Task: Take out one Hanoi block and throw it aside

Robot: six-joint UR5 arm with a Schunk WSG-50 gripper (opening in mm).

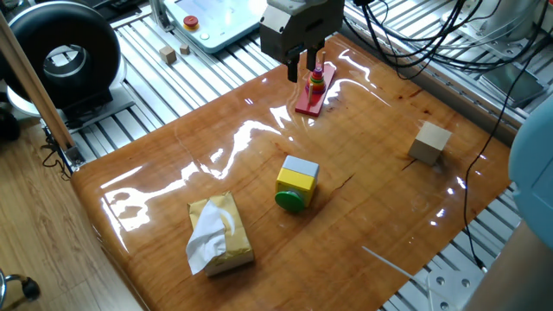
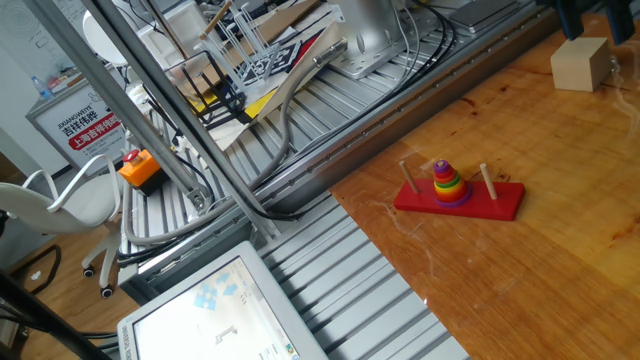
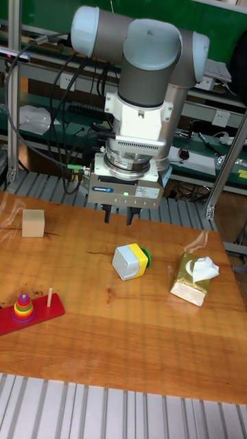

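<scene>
Gripper (image 1: 301,66) above the table, jaws spread and empty, just beside the tower (image 1: 318,79) in one fixed view. Block (image 2: 442,166) atop the ring stack on the middle peg of the red base (image 2: 505,200), well off to the side of the jaws, untouched.

Your wooden table (image 1: 216,164) carries the red peg base (image 1: 310,100) well away from the gripper (image 1: 300,69); yellow cube (image 1: 296,183), tissue box (image 1: 219,233), and wooden block (image 1: 429,142) lie on it too.

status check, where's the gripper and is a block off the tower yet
Gripper open, empty, above the table well away from the peg tower. Rings stacked on middle peg, none off; top Hanoi block in place. Nothing blocking the tower.
</scene>
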